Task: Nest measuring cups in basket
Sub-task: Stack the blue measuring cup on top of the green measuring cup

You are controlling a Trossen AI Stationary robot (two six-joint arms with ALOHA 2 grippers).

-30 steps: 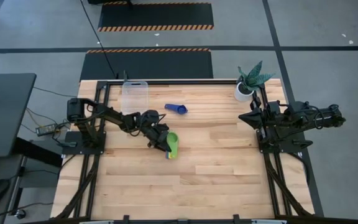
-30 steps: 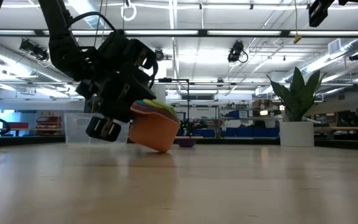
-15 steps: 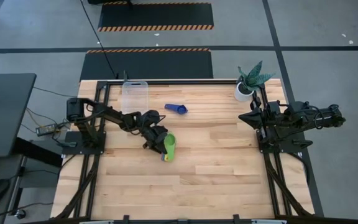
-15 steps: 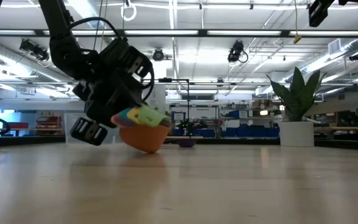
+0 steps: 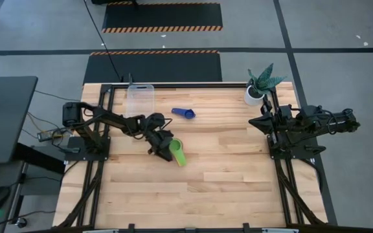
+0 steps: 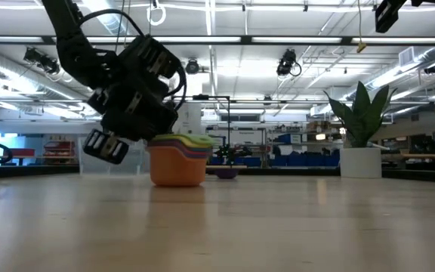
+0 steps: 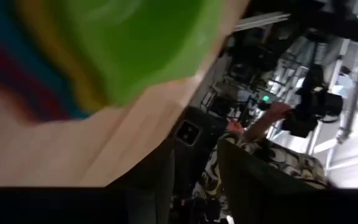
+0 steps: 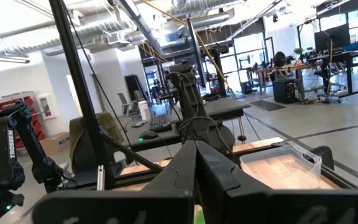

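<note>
The nested stack of measuring cups [image 5: 177, 153] stands upright on its orange bottom cup [image 6: 177, 162], with the green cup on top and its handle pointing toward the near edge. The stack fills the upper left of the left wrist view as a green blur [image 7: 129, 50]. My left gripper [image 5: 164, 145] hovers right beside the stack on its left side; whether it touches the stack is not clear. A single blue cup [image 5: 185, 114] lies on the table farther back. The clear basket [image 5: 140, 97] sits near the far edge. My right gripper [image 8: 195, 186] is shut and parked at the table's right side.
A white pot with a green plant [image 5: 258, 87] stands at the far right corner. Bare wood stretches across the middle and near half of the table [image 5: 225, 188]. A person in patterned clothing [image 7: 272, 174] shows beyond the table in the left wrist view.
The stack was tilted with its base off the table. It has come down, swung upright and now stands on its base, a little farther toward the table's left. My left gripper has drawn slightly toward the left edge and turned with it.
</note>
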